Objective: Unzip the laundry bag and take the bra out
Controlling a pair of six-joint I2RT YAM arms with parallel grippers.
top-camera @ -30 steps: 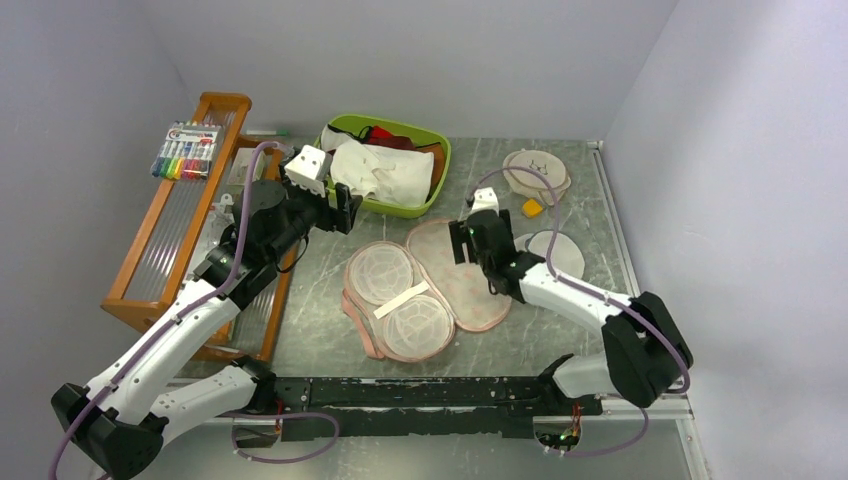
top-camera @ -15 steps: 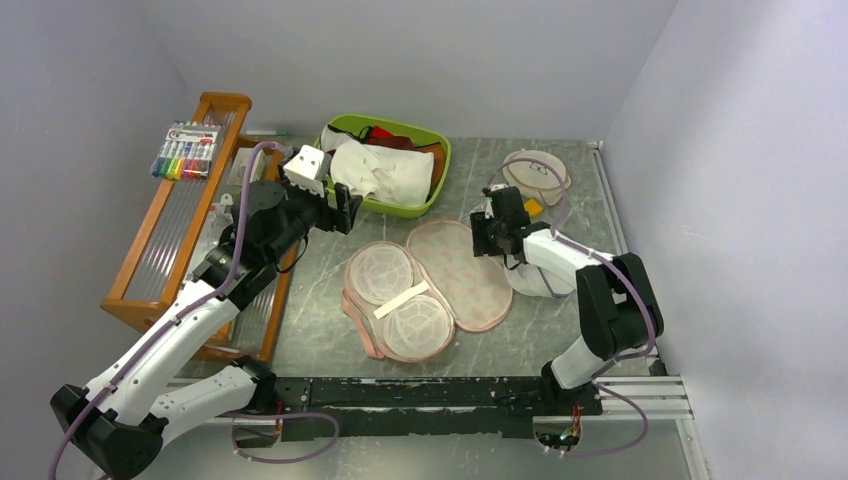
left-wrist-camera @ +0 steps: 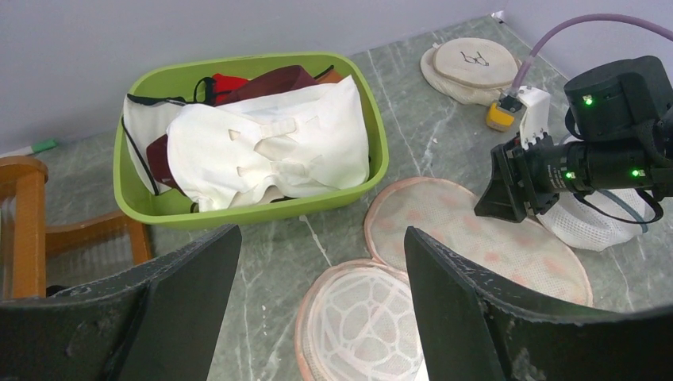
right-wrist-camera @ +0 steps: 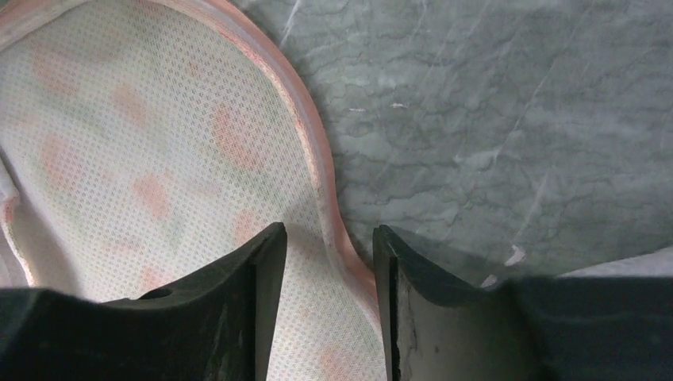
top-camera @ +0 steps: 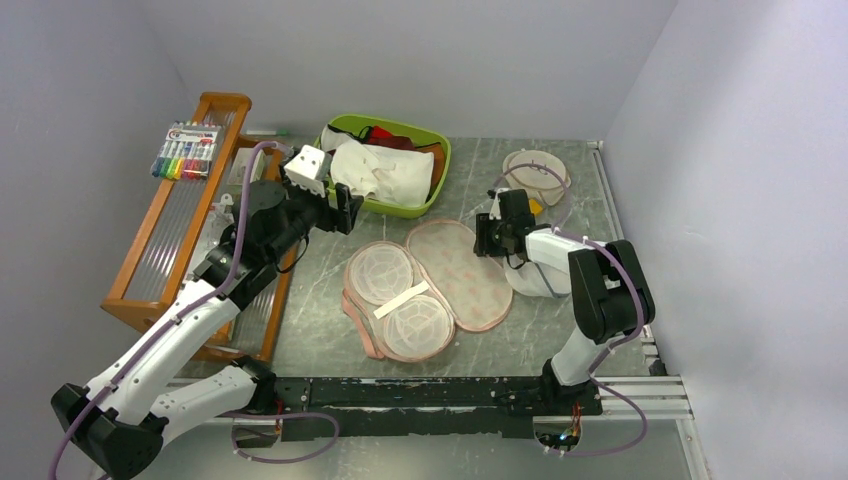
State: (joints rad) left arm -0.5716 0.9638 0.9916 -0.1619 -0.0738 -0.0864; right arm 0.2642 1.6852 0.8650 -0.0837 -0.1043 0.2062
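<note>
- Reaching low, my right gripper (right-wrist-camera: 327,234) straddles the pink edge of the laundry bag (right-wrist-camera: 159,159), jaws apart, elbow folded high.
- My left gripper (left-wrist-camera: 321,238) hovers wide open beside the green bin (left-wrist-camera: 379,151).
- Two round mesh cups lie on the bag's left half.

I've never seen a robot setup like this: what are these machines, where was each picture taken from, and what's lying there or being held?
Two robot arms are bolted to the near edge of the table. One picture looks down from above; the other two come from a camera on each wrist. The printed laundry bag lies unzipped and open, two round mesh cups in one half. The right hand straddles the flap's pink edge, not clamped. The left hand hangs open and empty near a green tub of clothes.
</note>
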